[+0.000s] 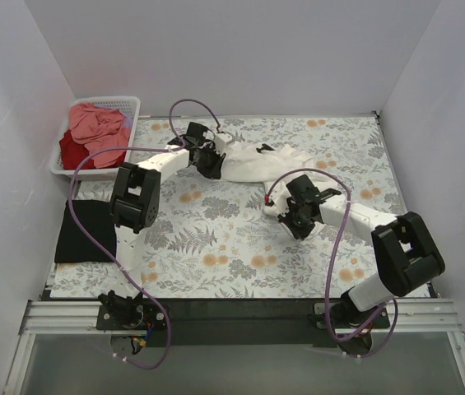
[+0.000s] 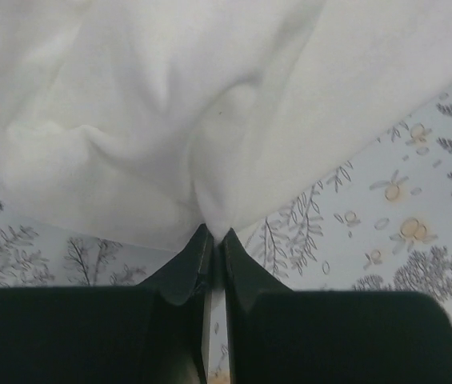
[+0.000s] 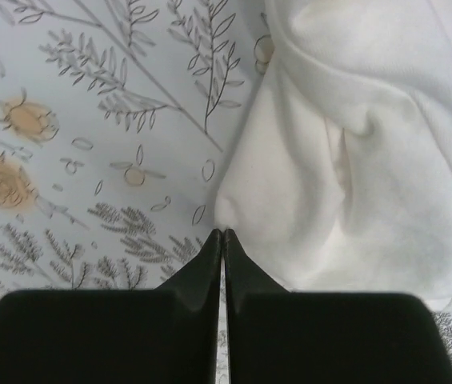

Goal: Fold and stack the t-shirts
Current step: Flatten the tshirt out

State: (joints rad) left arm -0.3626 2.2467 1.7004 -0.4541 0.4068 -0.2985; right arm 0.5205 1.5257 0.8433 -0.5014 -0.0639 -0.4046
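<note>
The cream-white t-shirt lies bunched on the tablecloth at the back middle. My left gripper is at its left end, shut on a fold of the shirt, with cloth pinched at the fingertips. My right gripper is at the shirt's near edge, shut, with a corner of the shirt caught at its tips. The black t-shirt lies folded flat at the table's left edge. The salmon-pink t-shirt and the dark red t-shirt are crumpled in the basket.
The white lattice basket stands at the back left corner. The floral tablecloth covers the table. White walls close in the left, back and right sides. Purple cables loop off both arms.
</note>
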